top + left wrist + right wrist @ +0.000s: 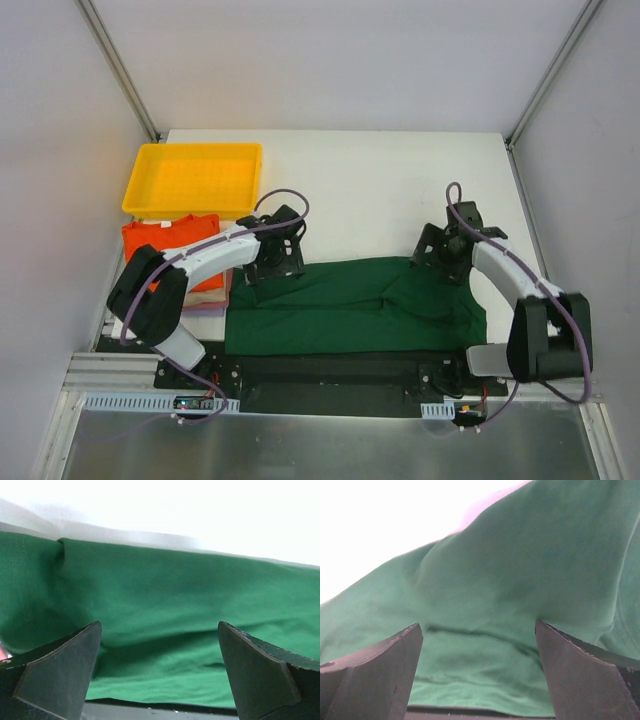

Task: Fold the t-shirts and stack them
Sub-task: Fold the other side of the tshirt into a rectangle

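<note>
At the far left of the white worktop (370, 190) sits a yellow tray (192, 178). Just on its near side is a small pile of folded t-shirts: a bright orange t-shirt (165, 235) on top, with the edges of a beige t-shirt (212, 292) and a pale lilac t-shirt (208, 311) showing beneath. This looks like the stack being built. To its right, the left pincer (159, 625) is poised at the far left corner of the dark green t-shirt (350, 310), jaws spread wide with nothing between them. The green t-shirt lies across the near middle of the worktop as a long band, apparently folded lengthwise, with wrinkles right of centre. At its far right corner the right pincer (477, 624) hangs likewise, jaws wide and empty. The arms sit at matching ends, probably so each can take one end for the next fold.
</note>
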Tool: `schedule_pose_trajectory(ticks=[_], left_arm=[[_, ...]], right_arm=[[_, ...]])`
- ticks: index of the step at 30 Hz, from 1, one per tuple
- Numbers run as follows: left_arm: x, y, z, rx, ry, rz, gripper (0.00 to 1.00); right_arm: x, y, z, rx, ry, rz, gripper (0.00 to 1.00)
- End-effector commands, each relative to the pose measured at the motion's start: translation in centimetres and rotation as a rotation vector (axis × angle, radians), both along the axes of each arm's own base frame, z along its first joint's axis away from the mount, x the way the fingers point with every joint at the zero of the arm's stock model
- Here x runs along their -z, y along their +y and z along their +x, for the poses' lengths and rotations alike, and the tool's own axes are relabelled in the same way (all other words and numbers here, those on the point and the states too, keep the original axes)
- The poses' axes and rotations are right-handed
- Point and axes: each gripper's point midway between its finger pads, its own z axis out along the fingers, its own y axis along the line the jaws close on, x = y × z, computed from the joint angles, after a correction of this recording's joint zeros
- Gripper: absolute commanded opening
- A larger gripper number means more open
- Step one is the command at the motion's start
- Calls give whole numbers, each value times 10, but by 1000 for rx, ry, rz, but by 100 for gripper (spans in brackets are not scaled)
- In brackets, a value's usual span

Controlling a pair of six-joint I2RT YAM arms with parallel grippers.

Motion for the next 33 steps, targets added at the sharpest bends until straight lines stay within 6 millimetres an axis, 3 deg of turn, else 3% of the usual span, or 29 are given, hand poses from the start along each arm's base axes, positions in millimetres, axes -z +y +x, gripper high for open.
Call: schedule_pose_trajectory(ticks=[1,6,10,19,21,23,28,33], left_arm=[[29,6,-8,-18,104,-33,99],[50,8,3,-52,152,-46,99],[50,4,33,-76,128,-64,99],[35,-22,129,-28,30,-124,99],[31,-22,134,-30,21,-141,99],[23,-23,133,-25,7,-151,99],[19,-19,126,-12,2,-146,99],[22,-18,125,-4,7,-140,99]], right_arm=[[15,-13,36,34,4,24,96],[39,-24,56,64,86,67,96],[47,-41,73,127,117,83,96],[32,-96,148,171,31,50,96],[17,-95,159,122,2,55,96],[3,-84,159,82,-34,87,96],[-9,-55,139,23,-81,128,96],[4,-35,114,-17,-10,133,96]])
